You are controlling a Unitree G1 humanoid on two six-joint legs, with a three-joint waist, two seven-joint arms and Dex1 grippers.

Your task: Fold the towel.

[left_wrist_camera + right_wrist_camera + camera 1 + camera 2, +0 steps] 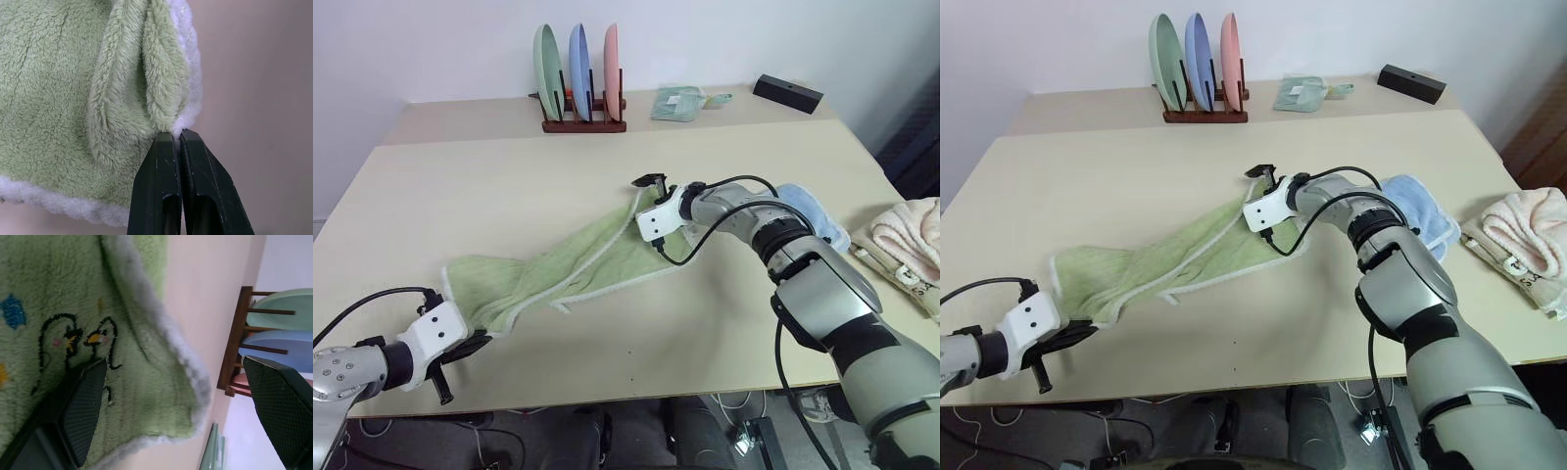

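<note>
Two tables (607,362) pushed together, pale beige, take up most of the room in front of the robot. Stretched across the near one is the towel (568,264), light green with a white edge, running on a slant from the near left edge up toward the middle, bunched and twisted rather than flat.

Over on the right side there's a pink towel (906,245) lying in a heap at the table's edge, and a blue towel (1415,211) just behind the right arm, partly hidden by it. On the far table a wooden rack (584,117) holds three plates on edge, green, blue and pink. Near it lies a small folded green cloth (677,103), and further right a black box (787,92).

Right gripper (176,396) sits at the towel's far corner with its fingers spread wide. One finger (83,406) lies over the little embroidered mark (73,340); the other is off past the towel's edge, toward the rack. Looks like it's resting on the cloth, but I can't really tell if it's touching.

Left gripper (178,139) is down at the near left end, fingers pressed together and pinching the towel's white edge where the cloth is doubled over.
</note>
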